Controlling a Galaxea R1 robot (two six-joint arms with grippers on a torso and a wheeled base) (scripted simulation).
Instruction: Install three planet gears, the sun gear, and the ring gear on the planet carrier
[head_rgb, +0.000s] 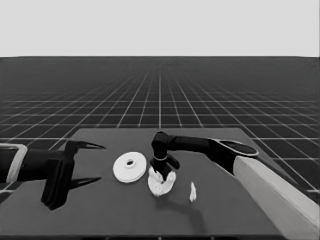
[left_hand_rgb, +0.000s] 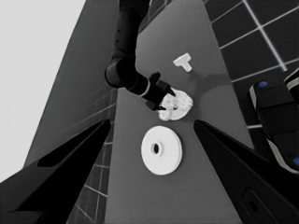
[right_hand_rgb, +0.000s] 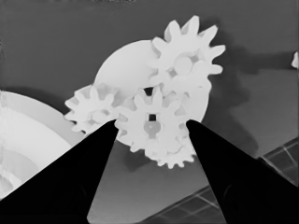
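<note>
Right pincer (right_hand_rgb: 152, 128) spread around centre gear (right_hand_rgb: 152, 122) on smaller round part (right_hand_rgb: 126, 63): seat teeth fully meshed, then lift straight. Left pincer (head_rgb: 85, 163) parked, spread.

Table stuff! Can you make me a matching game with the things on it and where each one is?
Things:
1. larger round part
2. gears
3. thin white piece
4. left gripper

Places:
A. alone, on the right arm's side of the gears
B. on the smaller round part, right gripper over them
C. flat, beside the smaller round part
D. over the table's left end

Pairs: 1-C, 2-B, 3-A, 4-D
</note>
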